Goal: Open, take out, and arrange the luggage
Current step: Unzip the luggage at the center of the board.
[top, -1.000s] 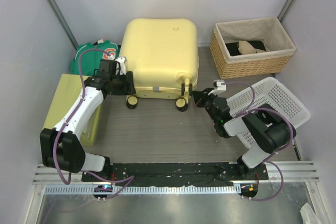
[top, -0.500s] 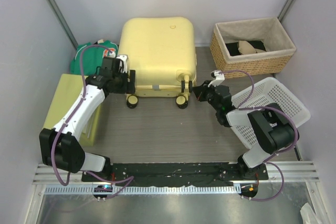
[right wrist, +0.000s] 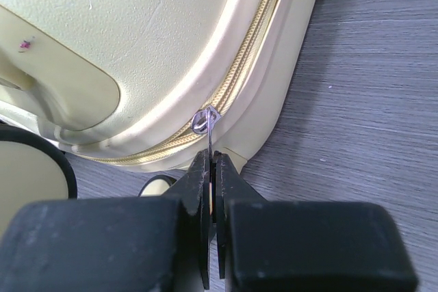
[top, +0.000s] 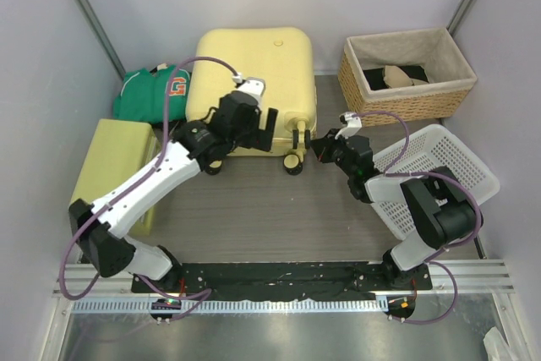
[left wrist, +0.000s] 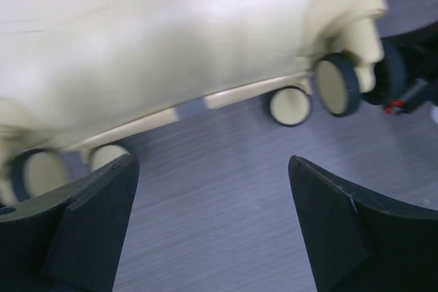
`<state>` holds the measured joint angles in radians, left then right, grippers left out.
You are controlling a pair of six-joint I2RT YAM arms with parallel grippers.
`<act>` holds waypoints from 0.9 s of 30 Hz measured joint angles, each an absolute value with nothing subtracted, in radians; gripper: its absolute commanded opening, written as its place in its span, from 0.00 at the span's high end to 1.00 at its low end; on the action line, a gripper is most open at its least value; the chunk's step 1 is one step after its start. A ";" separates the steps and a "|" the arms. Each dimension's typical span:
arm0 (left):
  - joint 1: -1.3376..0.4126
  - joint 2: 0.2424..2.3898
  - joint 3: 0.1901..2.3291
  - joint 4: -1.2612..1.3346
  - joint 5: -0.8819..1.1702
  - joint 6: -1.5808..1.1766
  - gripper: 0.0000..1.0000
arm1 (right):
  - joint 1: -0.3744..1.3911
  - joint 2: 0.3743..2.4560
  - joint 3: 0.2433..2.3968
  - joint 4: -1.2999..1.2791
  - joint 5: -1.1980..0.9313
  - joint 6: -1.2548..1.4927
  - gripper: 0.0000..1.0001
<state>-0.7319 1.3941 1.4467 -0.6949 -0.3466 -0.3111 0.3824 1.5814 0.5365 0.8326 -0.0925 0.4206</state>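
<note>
- Yellow hard-shell luggage [top: 252,82] lies flat and closed at the back centre of the surface [top: 254,209]. Its wheels [left wrist: 337,84] face the arm bases. A green garment [top: 152,95] lies to its left and a wicker basket [top: 406,99] to its right.
- Change 1: the left arm has swung from the left flank of the luggage to its near, wheeled edge. The left pincer [left wrist: 212,196] now hovers just in front of that edge.
- Change 2: the left pincer has spread wider during the swing. It now stands wide apart with only bare surface between its fingers, holding nothing.
- Change 3: the luggage has slid slightly toward the back wall.
- No change: the right pincer [right wrist: 211,162] remains pressed together on the metal zipper pull [right wrist: 204,122] at the near right corner. The zipper track [right wrist: 253,52] is fully meshed there.
- Consequence: the bracing contact on the left flank is released. The task is judged to be at step 1, unzipping, with nothing yet taken out.
- Caution: with no second contact, a pull along the track may drag the whole case rather than run the slider.
</note>
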 measured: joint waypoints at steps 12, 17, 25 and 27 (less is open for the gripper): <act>-0.817 1.632 1.459 -0.455 -0.103 -0.557 0.00 | 0.383 1.553 0.537 0.773 -0.093 0.410 0.99; -0.820 1.709 1.501 -0.416 -0.078 -0.602 0.01 | 0.383 1.553 0.541 0.765 -0.096 0.405 0.99; -0.823 1.834 1.570 -0.400 -0.033 -0.627 0.24 | 0.383 1.553 0.545 0.756 -0.097 0.402 0.99; -0.823 1.849 1.575 -0.401 -0.030 -0.626 0.39 | 0.382 1.553 0.546 0.754 -0.099 0.402 0.99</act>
<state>-0.8227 1.8488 1.5745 -0.4007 -0.0303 -0.6262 0.3824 1.5532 0.5461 0.7540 -0.0986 0.4019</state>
